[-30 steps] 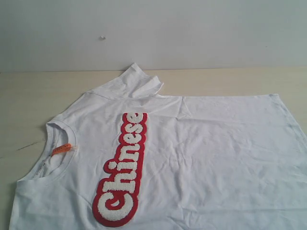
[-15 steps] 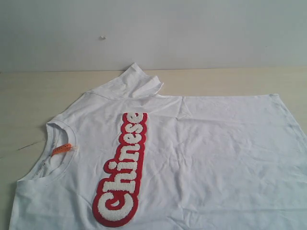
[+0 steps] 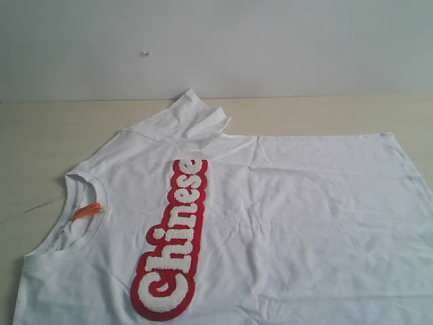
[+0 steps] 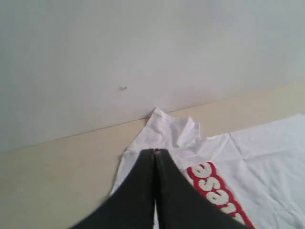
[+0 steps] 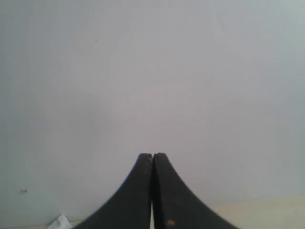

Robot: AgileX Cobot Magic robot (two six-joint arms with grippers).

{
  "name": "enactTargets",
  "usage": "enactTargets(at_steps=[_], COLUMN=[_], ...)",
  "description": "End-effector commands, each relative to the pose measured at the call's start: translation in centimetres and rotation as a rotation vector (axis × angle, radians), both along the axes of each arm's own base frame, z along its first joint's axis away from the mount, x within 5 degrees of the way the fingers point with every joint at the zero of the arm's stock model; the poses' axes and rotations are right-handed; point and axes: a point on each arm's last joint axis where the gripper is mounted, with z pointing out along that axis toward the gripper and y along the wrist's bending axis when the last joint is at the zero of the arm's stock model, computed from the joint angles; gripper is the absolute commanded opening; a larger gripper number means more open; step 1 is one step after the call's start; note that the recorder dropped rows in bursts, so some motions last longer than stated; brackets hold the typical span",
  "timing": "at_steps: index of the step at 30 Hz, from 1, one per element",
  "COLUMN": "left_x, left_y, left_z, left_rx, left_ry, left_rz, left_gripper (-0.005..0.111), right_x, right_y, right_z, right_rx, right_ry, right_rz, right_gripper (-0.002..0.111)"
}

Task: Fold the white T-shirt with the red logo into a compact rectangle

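1. T-shirt [image 3: 304, 217] is lying flat and face up on the table [image 3: 40, 135]. Its long axis is running across my front, with the collar [image 3: 67, 196] toward my left arm and the hem toward my right, passing out of the exterior view.
2. Its red logo [image 3: 172, 237] is crossing the chest from the near edge toward the far sleeve [image 3: 186, 118], which is lying crumpled near the wall [image 3: 270, 40].
3. My left gripper [image 4: 155, 151] is hovering with its fingers pressed together, gripping nothing. It is pointing at that sleeve, ahead of and below the tips.
4. My right gripper [image 5: 152, 155] is likewise pressed together and empty, facing mostly wall.
5. I am judging the left arm nearer the sleeve, so the first fold is probably starting there.
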Motion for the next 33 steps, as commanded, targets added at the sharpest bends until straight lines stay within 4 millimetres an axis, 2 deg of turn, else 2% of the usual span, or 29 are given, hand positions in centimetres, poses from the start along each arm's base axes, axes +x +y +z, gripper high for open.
enactTargets(at_steps=[1,5,9,12,15,19,23,24,29,33], left_x=[4.4,8.4,11.0,12.9,14.7,16.2,16.9,17.2,18.9,19.5], left_y=[-1.8,-3.4,-4.4,-5.2,-6.1,-6.7,-6.9,-7.0,-7.6,-7.8], left_z=[2.5,4.1,5.0,5.0,3.7,0.7,-2.3,-3.6,-7.1,-11.0], left_rx=[0.117,0.251,0.476,0.507,0.625,0.870,1.088,1.153,1.170,1.160], left_ry=[0.032,0.123,0.202,0.189,0.196,0.263,0.340,0.377,0.489,0.615], left_rz=[-0.040,-0.084,-0.191,-0.212,-0.301,-0.495,-0.743,-0.844,-0.937,-1.009], left_gripper=[0.000,0.000,0.000,0.000,0.000,0.000,0.000,0.000,0.000,0.000], right_x=[3.3,6.7,9.9,11.8,13.4,15.5,17.0,17.5,18.6,18.1], right_y=[-0.2,-0.4,-0.6,-0.5,-0.3,-0.3,-0.7,-1.2,-1.8,-1.8], right_z=[2.9,5.4,7.3,7.6,7.1,5.1,1.8,0.5,-3.6,-8.9], right_rx=[-0.078,-0.162,-0.330,-0.477,-0.694,-0.883,-1.073,-1.111,-1.091,-1.003], right_ry=[0.078,0.182,0.246,0.329,0.462,0.611,0.793,0.891,1.101,1.313], right_rz=[0.021,0.061,0.088,0.140,0.253,0.409,0.584,0.626,0.774,0.988], right_gripper=[0.000,0.000,0.000,0.000,0.000,0.000,0.000,0.000,0.000,0.000])
